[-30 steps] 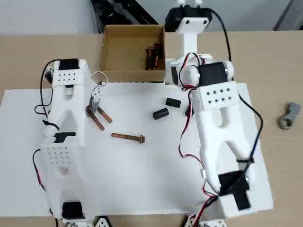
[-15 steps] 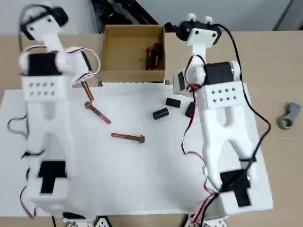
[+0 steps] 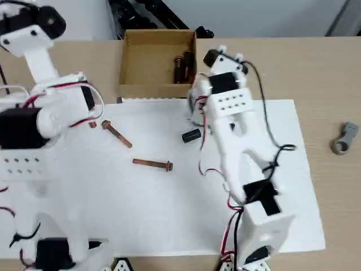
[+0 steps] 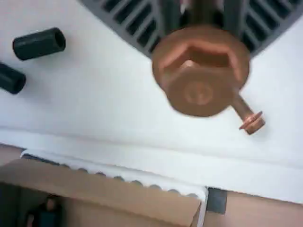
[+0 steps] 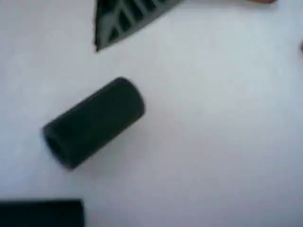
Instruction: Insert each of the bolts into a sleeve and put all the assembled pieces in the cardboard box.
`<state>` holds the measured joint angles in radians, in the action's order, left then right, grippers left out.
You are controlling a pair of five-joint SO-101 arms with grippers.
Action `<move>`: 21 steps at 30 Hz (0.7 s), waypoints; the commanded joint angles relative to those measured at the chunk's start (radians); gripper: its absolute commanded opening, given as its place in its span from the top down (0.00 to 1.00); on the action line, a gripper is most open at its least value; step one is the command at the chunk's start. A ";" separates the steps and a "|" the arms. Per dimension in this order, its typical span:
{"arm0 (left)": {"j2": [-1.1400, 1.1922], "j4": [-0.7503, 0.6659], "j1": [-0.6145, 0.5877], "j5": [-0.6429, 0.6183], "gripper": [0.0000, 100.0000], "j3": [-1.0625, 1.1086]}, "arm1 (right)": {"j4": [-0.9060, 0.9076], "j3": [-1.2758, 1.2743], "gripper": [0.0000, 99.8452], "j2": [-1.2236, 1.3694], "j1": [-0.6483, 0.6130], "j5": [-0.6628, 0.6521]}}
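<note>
Since half a second ago the left arm (image 3: 34, 118) has swung up and outward, and the right arm (image 3: 231, 113) has come in over the sleeves. Its left gripper (image 4: 199, 16) is clamped on a copper bolt (image 4: 201, 71), head toward the wrist camera, above the white sheet (image 3: 169, 214). A second bolt (image 3: 117, 134) and a third bolt (image 3: 153, 164) lie on the sheet. A black sleeve (image 5: 92, 123) lies close beneath the right gripper (image 5: 128, 21); whether that gripper is open I cannot tell. Assembled pieces (image 3: 180, 66) lie in the cardboard box (image 3: 128, 62).
</note>
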<state>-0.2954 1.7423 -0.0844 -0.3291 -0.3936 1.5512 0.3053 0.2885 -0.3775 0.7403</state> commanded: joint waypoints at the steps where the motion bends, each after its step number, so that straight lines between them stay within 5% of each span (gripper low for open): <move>1: -0.077 0.009 -0.002 0.018 1.00 0.019 | -0.022 0.046 0.86 0.042 -0.033 0.152; 21: -0.130 0.009 -0.002 0.018 1.00 0.085 | -0.223 0.048 0.86 0.232 -0.035 0.279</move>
<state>-0.3936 1.7438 -0.0844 -0.3199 -0.3046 1.3441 0.3069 0.5079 -0.4097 1.0134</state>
